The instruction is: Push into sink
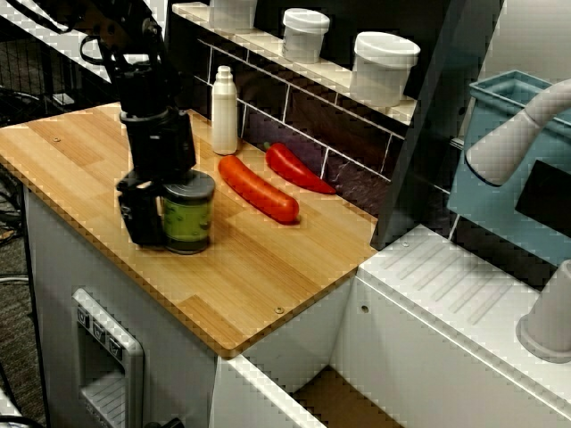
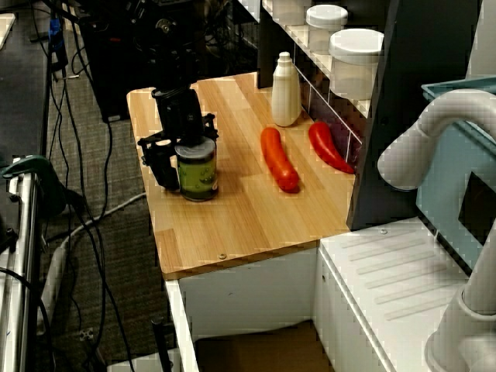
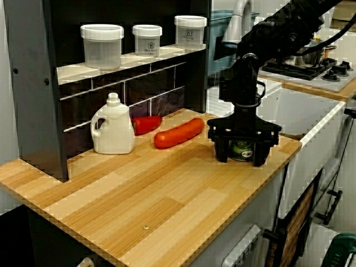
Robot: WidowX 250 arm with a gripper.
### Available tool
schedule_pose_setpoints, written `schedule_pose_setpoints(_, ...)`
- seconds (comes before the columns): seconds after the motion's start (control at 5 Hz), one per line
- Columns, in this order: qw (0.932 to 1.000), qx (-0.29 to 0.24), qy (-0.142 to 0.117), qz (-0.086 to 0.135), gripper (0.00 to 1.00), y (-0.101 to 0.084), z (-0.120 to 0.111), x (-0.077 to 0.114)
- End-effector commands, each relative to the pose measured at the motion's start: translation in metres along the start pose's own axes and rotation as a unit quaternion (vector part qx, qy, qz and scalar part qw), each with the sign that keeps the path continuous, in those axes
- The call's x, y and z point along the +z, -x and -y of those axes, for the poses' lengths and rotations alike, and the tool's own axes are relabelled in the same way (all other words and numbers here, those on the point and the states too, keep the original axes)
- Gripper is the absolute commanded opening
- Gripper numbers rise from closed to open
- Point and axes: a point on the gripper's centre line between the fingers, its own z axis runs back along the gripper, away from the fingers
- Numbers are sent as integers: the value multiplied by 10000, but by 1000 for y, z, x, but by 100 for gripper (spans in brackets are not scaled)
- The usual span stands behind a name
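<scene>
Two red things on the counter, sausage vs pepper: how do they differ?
The sausage is orange-red, thick and rounded at both ends; the pepper is deeper red and tapers to a point. The sausage lies nearer the green can; the pepper lies along the tiled back wall. Both lie flat on the wooden counter, untouched by the gripper.
</scene>
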Motion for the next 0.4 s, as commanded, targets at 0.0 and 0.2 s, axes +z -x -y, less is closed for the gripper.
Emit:
schedule_pose_setpoints(0.0,9975,373,-37,591,100,-28,-2,8)
schedule_pose_setpoints(0.2,9949,554,190,820,100,-44,0,0)
